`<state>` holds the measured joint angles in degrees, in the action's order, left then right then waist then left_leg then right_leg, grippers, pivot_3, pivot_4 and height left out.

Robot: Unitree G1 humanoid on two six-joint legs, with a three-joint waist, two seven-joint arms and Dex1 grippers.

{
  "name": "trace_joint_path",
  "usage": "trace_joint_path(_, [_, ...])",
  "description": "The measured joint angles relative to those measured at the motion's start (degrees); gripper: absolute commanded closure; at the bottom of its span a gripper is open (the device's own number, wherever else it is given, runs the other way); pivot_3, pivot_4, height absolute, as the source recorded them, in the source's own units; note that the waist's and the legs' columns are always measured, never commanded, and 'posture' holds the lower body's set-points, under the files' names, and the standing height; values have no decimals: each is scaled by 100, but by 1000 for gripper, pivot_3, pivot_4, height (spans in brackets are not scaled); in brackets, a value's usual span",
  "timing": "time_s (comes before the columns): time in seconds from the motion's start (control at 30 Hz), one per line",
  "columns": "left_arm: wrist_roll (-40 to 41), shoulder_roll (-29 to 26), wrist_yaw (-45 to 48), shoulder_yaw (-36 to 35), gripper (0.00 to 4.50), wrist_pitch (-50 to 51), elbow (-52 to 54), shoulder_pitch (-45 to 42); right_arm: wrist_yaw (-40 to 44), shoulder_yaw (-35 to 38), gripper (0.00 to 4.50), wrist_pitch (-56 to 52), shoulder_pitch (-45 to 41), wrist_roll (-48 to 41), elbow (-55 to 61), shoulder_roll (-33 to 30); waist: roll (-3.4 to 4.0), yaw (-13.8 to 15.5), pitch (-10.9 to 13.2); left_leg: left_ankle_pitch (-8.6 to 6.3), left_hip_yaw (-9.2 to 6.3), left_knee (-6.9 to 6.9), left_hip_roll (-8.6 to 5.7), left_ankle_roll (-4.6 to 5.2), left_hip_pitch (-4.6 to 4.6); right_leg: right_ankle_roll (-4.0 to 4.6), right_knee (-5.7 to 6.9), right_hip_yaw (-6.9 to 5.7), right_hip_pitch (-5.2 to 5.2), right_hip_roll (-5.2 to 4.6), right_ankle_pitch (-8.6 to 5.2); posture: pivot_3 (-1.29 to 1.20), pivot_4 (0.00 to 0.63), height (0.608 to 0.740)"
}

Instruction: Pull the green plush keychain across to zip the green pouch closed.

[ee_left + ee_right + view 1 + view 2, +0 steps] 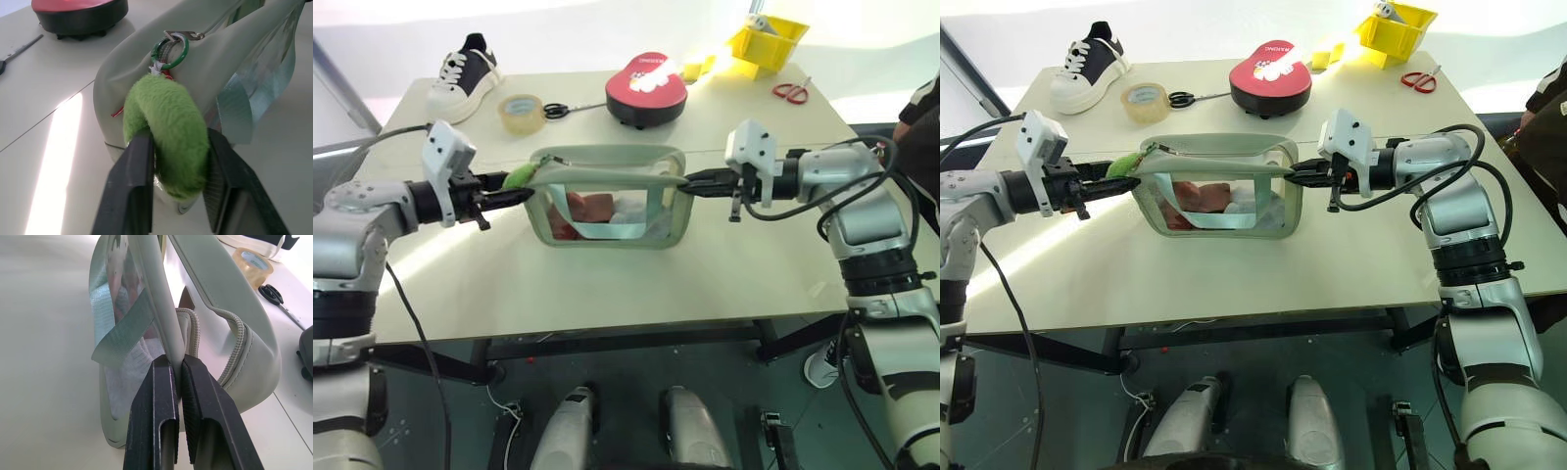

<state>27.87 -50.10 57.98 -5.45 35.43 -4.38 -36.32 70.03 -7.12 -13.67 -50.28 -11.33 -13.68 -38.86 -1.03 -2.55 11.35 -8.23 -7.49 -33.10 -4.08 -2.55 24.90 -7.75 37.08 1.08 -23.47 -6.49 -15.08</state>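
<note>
At mid-table, the left gripper (pixel 173 161) clamps the green plush keychain (pixel 168 129); the right gripper (pixel 178 382) pinches the green pouch (pixel 607 201) at its opposite end. The plush may slip, stalling the zipper.

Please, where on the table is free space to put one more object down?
The near strip of the table, in front of the green pouch, is bare. The far edge is crowded: sneaker, tape roll, black scissors, red case, yellow bin, red scissors.
</note>
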Motion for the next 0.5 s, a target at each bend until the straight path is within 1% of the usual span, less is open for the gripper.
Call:
trace_joint_path(0.03, [-6, 2, 21, 1, 4448, -3, -23, -22, -4, 0, 4500, 15, -6, 0, -7, 7, 0, 1, 0, 0, 0, 0, 0, 0, 0, 0, 0, 0, 0, 0, 0, 0, 150, 740])
trace_joint_path(0.27, [-121, 34, 4, 31, 4448, 33, -272, -691, -29, 1, 4500, 58, -74, 6, -104, 23, 0, 2, 0, 0, -1, -1, -2, 0, 0, -1, 0, -1, 1, 0, 0, 0, 150, 740])
trace_joint_path(0.4, [-282, 60, 159, 211, 4448, 17, -269, -922, -51, 39, 4500, 118, -75, 74, -271, -7, 0, 2, 0, 0, 0, -2, -3, 0, 0, -1, 1, -1, 2, 1, 0, 0, 150, 740])
trace_joint_path(0.5, [-404, -1, 403, 378, 4448, -10, -236, -936, -69, 62, 4500, 169, -83, 160, -382, -6, 0, 2, 0, 0, 0, -2, -3, 0, 0, -1, 2, -1, 2, 1, 0, 0, 150, 740])
